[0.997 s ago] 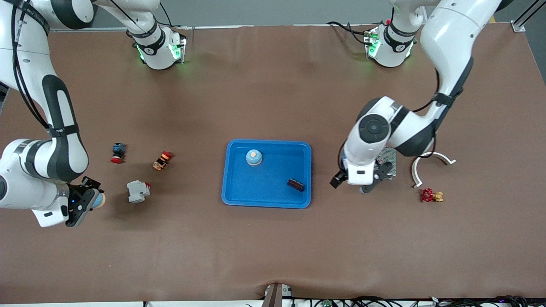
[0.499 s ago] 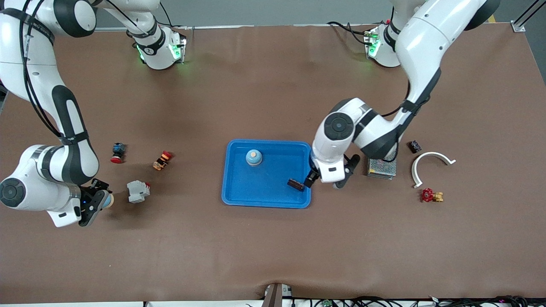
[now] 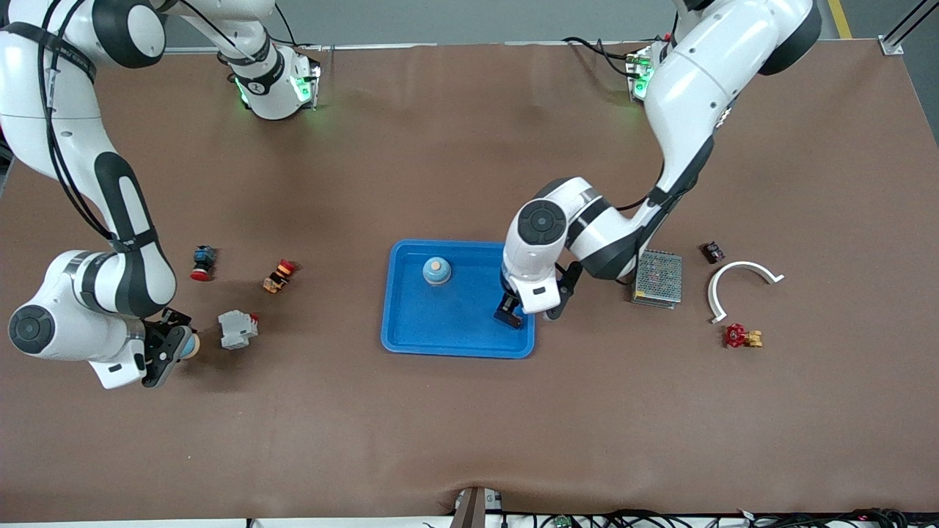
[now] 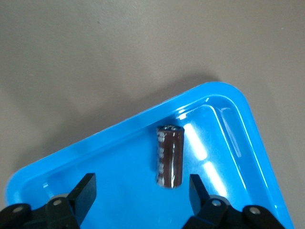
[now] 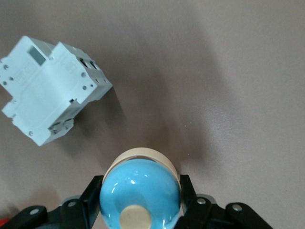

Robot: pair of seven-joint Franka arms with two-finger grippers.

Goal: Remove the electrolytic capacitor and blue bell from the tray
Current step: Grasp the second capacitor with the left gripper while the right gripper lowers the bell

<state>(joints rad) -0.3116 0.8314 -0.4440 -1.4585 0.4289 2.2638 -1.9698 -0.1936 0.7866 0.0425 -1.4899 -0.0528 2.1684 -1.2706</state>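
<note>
My left gripper [image 4: 138,193] hangs wide open over the blue tray [image 3: 411,337], at its corner toward my left arm's end. The brown electrolytic capacitor [image 4: 169,155] lies flat just ahead of the fingertips, its long axis running between them. My wrist view shows this; the front view hides it. My right gripper [image 5: 139,195] clamps one blue bell [image 5: 139,191] beside a grey circuit breaker [image 5: 47,90]; another bell [image 3: 436,270] sits in the tray.

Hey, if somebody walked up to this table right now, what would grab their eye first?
The bright blue tray mid-table, with the left gripper open over a dark capacitor lying in the tray's corner toward the left arm's end. A blue bell also sits in the tray. Toward the right arm's end, the right gripper is shut on a second blue bell beside a grey breaker.
</note>
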